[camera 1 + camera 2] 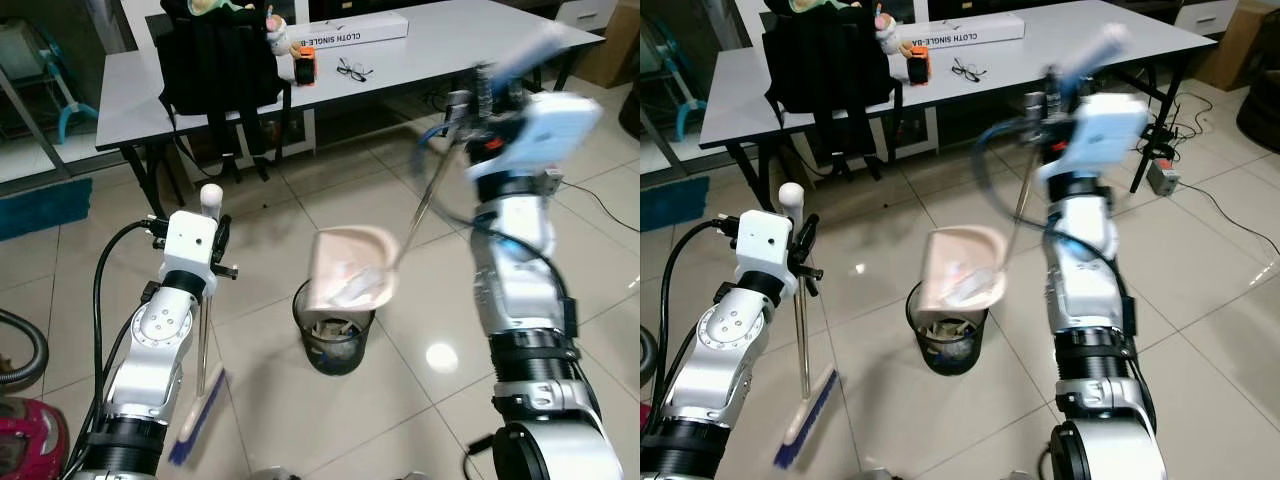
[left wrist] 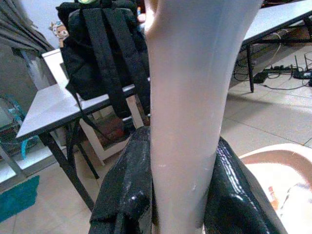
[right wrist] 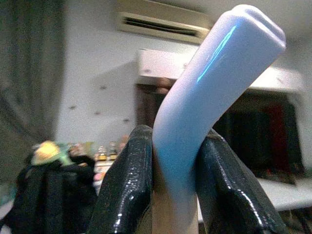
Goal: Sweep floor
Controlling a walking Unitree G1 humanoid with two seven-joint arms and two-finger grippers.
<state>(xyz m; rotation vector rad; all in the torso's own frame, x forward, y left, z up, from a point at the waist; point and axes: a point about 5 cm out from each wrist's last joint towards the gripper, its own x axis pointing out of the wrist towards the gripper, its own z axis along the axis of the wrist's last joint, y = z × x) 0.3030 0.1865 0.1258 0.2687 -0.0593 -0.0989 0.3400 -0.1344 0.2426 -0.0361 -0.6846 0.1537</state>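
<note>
My right gripper is shut on the pale blue handle of a long-handled dustpan. The pink pan hangs tilted over a black mesh bin, with scraps of litter sliding in it. My left gripper is shut on the white handle of a broom. The broom stands upright at my left, its white knob at the top and its blue bristles on the tiled floor. The right arm is raised and blurred.
A grey table stands ahead with a black backpack, a white box, glasses and an orange item on it. A vacuum hose and red body lie at the far left. Cables trail on the floor at right.
</note>
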